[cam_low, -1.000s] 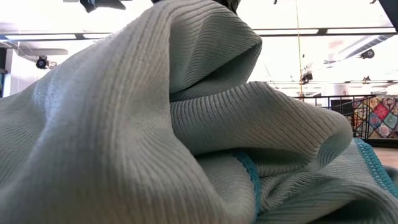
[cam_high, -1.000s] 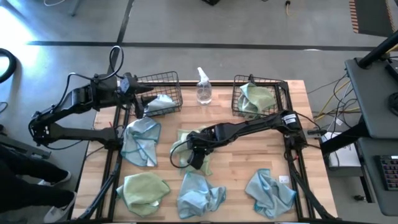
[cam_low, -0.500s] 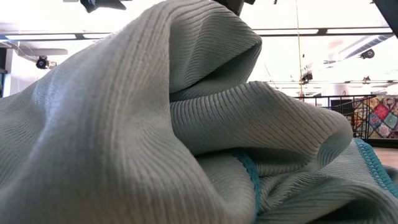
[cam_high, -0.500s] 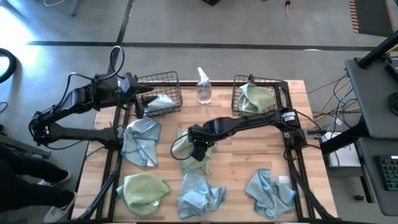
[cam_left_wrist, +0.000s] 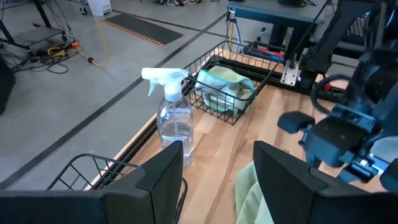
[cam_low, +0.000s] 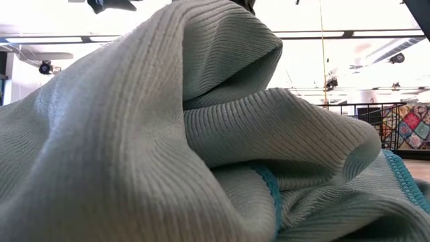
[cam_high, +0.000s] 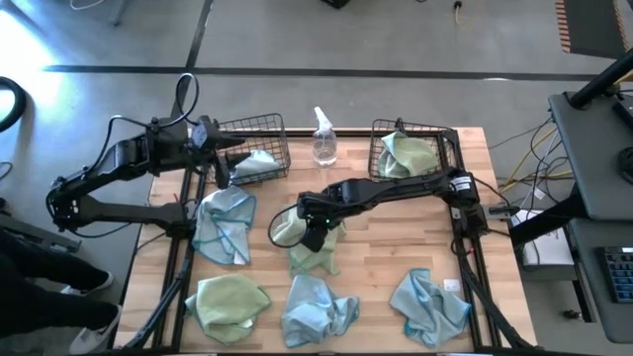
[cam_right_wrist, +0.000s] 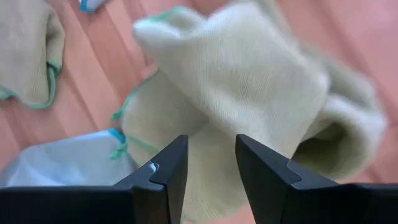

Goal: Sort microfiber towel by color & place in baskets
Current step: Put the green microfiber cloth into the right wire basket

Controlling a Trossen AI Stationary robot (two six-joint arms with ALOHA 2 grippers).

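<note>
Yellow-green towel (cam_high: 309, 247) mid-table, bunched, not held, right gripper (cam_high: 315, 233) above it w/ fingers part-open. Left gripper (cam_high: 233, 150) over left basket (cam_high: 259, 127), fingers part-open, nothing held. Right basket (cam_high: 436, 130) w/ green cloth inside.

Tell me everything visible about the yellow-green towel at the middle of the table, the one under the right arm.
The yellow-green towel is a soft, finely ribbed cloth with a green stitched hem, crumpled into loose folds rather than spread flat. It sits mid-table on the wooden top, between the two baskets and in front of the spray bottle. The right gripper is directly over it with its fingers standing apart; in the right wrist view the cloth bulges up just beyond the fingertips, but it is not pinched. A blue towel lies close beside it.
</note>
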